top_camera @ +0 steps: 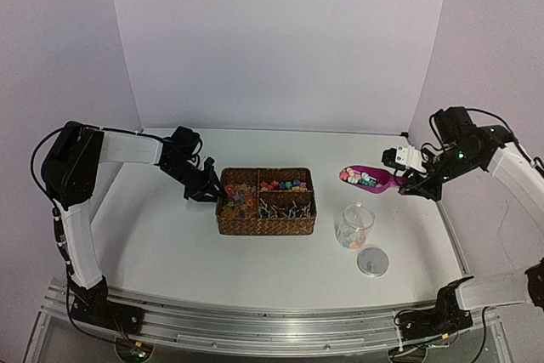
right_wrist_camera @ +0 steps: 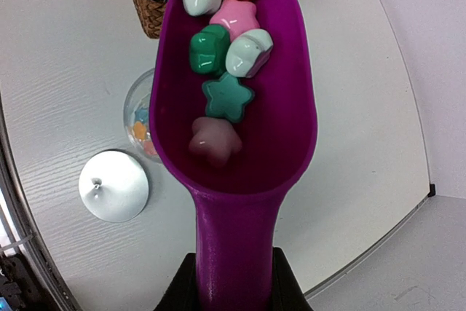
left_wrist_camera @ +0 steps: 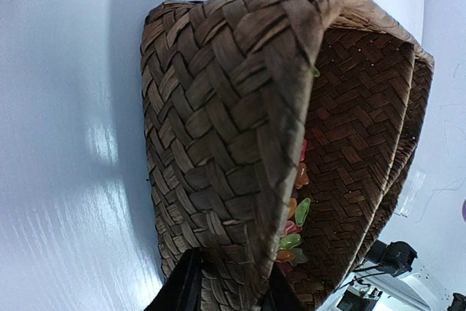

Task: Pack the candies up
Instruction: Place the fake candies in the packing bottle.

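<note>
The candies lie in three places: several in the magenta scoop [right_wrist_camera: 291,107], where they show as star and round sweets [right_wrist_camera: 218,56], more in the woven basket [top_camera: 223,223], and some in the glass jar [top_camera: 354,225]. My right gripper [right_wrist_camera: 233,276] is shut on the scoop's handle and holds the scoop [top_camera: 374,178] level, right of the basket and above and behind the jar. My left gripper [left_wrist_camera: 231,271] is shut on the basket's left wall [left_wrist_camera: 218,129], one finger outside and one inside. Coloured candies [left_wrist_camera: 295,216] show just inside that wall.
The basket has compartments: mixed candies [top_camera: 240,195] at the left, others [top_camera: 285,184] at the back right, dark wrapped pieces [top_camera: 285,207] at the front right. The jar's round lid [top_camera: 372,261] lies flat on the table in front of the jar [right_wrist_camera: 138,118].
</note>
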`<state>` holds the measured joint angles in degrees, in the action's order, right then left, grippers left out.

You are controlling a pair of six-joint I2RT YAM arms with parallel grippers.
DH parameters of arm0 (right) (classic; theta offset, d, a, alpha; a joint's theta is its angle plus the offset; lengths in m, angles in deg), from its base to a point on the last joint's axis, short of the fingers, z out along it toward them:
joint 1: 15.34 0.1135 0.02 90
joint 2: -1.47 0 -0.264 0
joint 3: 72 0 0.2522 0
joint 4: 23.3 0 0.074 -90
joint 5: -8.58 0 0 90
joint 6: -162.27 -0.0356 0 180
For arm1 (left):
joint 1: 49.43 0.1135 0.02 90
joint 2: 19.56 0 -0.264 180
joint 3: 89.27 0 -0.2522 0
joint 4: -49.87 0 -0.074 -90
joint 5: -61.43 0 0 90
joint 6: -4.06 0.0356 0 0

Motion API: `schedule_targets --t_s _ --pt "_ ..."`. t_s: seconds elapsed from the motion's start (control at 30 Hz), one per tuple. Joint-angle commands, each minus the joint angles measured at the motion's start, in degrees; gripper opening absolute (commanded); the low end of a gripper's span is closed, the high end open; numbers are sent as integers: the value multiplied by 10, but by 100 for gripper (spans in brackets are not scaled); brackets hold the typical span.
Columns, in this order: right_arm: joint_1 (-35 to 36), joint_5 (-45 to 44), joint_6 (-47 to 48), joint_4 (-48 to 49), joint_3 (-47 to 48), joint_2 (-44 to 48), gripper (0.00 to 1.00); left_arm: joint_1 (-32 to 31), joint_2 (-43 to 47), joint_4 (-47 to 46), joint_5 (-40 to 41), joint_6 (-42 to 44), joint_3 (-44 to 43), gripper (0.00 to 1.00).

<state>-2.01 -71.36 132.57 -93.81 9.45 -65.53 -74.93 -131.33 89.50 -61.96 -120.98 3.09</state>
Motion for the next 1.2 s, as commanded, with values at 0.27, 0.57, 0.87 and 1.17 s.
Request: schedule_targets --t_s 0.27,0.57,0.87,1.17 --pt "-38 5 14 -38 -88 92 0 -3 13 8 -11 -4 2 24" --pt "-42 -63 46 -34 -88 71 0 -3 12 8 -10 -5 2 24" --pt "-41 -88 111 -67 -62 28 0 -2 6 11 -7 -3 -5 24" --pt "-16 -125 125 -62 -34 -11 0 -2 -4 13 -9 -3 -11 24"
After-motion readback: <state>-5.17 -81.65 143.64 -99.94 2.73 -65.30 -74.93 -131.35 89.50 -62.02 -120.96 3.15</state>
